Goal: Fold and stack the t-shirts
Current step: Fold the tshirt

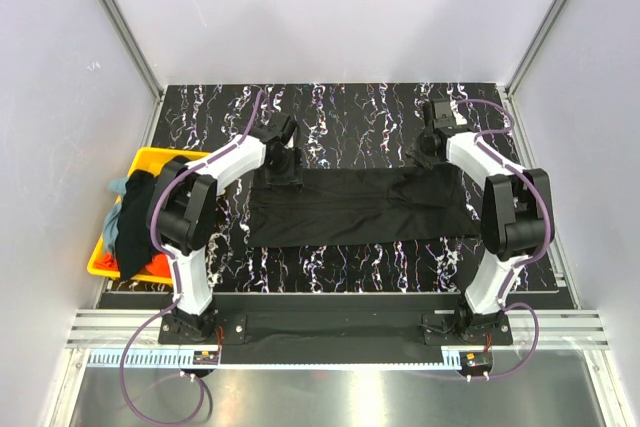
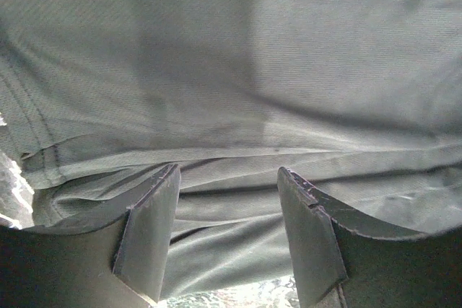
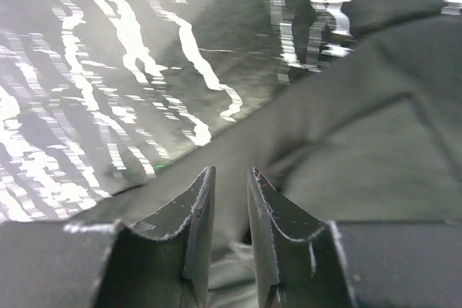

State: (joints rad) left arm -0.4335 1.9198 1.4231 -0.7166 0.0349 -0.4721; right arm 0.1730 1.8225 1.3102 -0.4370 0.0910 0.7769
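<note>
A plain black t-shirt (image 1: 360, 207) lies folded into a long band across the middle of the table. My left gripper (image 1: 287, 175) is low over its far left edge. In the left wrist view it (image 2: 229, 178) is open, with rumpled black cloth (image 2: 253, 70) between and beyond the fingers. My right gripper (image 1: 428, 152) is at the shirt's far right corner. In the right wrist view it (image 3: 231, 174) is nearly closed, pinching a fold of the black cloth (image 3: 361, 142), which rises up to it.
A yellow bin (image 1: 150, 157) stands at the table's left edge. It holds a grey-blue shirt (image 1: 118, 187), a black one (image 1: 135, 217) and an orange-red one (image 1: 150, 269). The black marbled tabletop (image 1: 340, 107) shows beyond the shirt. Walls enclose three sides.
</note>
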